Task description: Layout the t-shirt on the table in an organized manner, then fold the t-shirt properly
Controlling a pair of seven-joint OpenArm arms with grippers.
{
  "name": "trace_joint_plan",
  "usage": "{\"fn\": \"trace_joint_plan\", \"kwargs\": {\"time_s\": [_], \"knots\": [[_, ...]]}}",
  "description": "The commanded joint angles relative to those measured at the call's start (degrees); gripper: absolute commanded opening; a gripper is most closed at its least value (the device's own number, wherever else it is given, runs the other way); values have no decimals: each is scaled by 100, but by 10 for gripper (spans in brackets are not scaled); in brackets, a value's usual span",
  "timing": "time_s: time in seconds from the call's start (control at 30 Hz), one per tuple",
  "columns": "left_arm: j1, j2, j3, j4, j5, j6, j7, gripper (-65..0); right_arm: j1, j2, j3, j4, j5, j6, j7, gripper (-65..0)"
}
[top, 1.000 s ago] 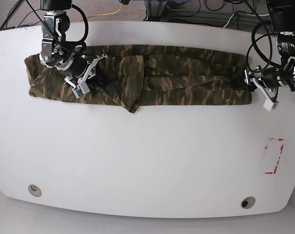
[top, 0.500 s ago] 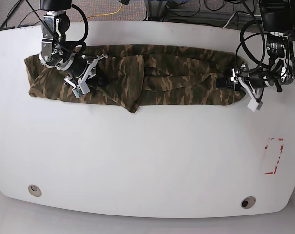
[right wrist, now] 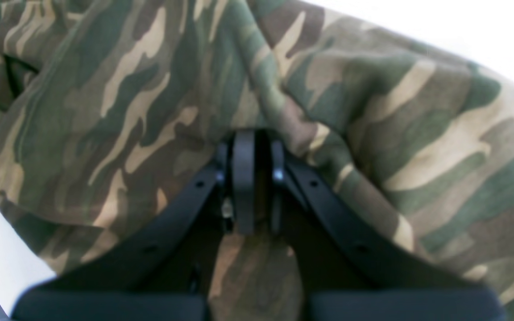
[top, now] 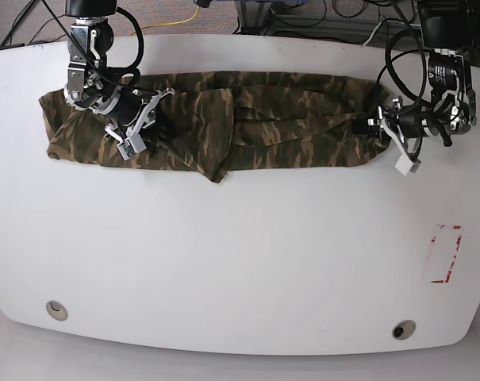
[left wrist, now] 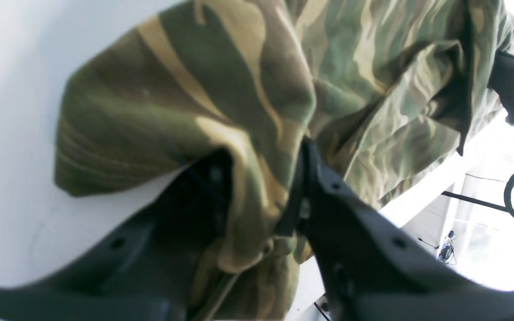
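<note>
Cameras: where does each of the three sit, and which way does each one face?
Base: high above, looking down on the table, the shirt and both arms.
Left wrist: on the left arm, looking along the left pincer pinching the shirt's end.
Right wrist: on the right arm, looking along the right pincer, shut, with cloth around it.
Shared: all three see the shirt; base also shows both pincers.

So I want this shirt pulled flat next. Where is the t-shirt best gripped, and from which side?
Probably at its two short ends, each approached from outside along the table. The t-shirt lies as a long bunched band, so pulling its ends apart should stretch it. The left gripper pinches one end; the right gripper clamps cloth near the other.
</note>
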Motion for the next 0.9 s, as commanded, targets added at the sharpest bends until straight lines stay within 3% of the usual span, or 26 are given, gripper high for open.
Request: {"fn": "trace_joint_plan", "kwargs": {"time_s": [0.0,0.3,0.47,0.87], "knots": [[5,-53,7,28,242,64,195,-544,-21,58,19,24,-217,-53,-272,-606],[14,-53,-2,951,242,64,231,-547,-21,40,19,24,-235,-53,-272,-606],[-4,-53,-2,1655,189,64,609,-547,-21,40,19,24,-235,-53,-272,-606],[-56,-255,-2,1830,-1244,64,767,-547,-21,49,19,24,-252,-53,-281,-606]]}}
